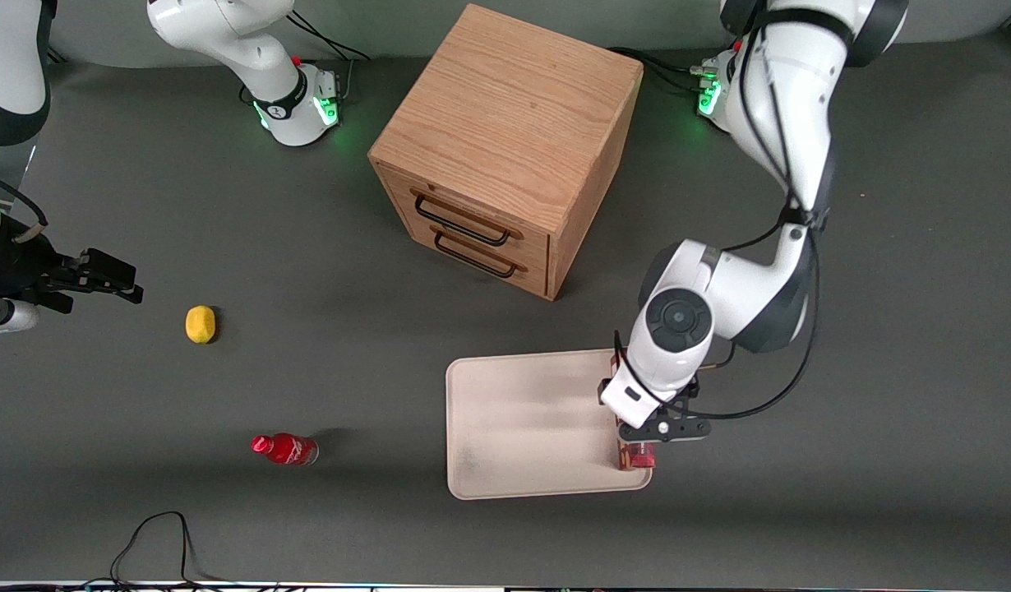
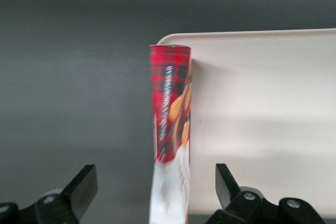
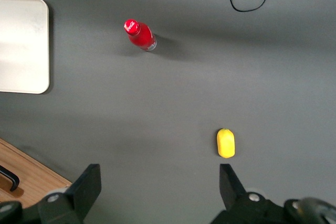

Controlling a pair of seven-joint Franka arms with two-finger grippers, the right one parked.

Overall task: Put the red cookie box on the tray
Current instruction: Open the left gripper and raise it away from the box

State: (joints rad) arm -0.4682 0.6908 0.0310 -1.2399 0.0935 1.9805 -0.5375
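Although the red cookie box (image 2: 170,129) is seen resting along the tray's (image 1: 522,427) edge, at lower right of centre in the front view, it stands on its narrow side, so a topple off the rim onto the counter (image 1: 884,411) could be caused by any brush. The gripper (image 1: 663,427) is held directly above it, fingers (image 2: 79,190) spread wide, nothing gripped, wrist pointed downward.

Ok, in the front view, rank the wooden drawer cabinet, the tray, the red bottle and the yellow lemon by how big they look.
1. Wooden drawer cabinet
2. Tray, with the open gripper above its edge, astride the red cookie box
3. Red bottle
4. Yellow lemon, only slightly smaller
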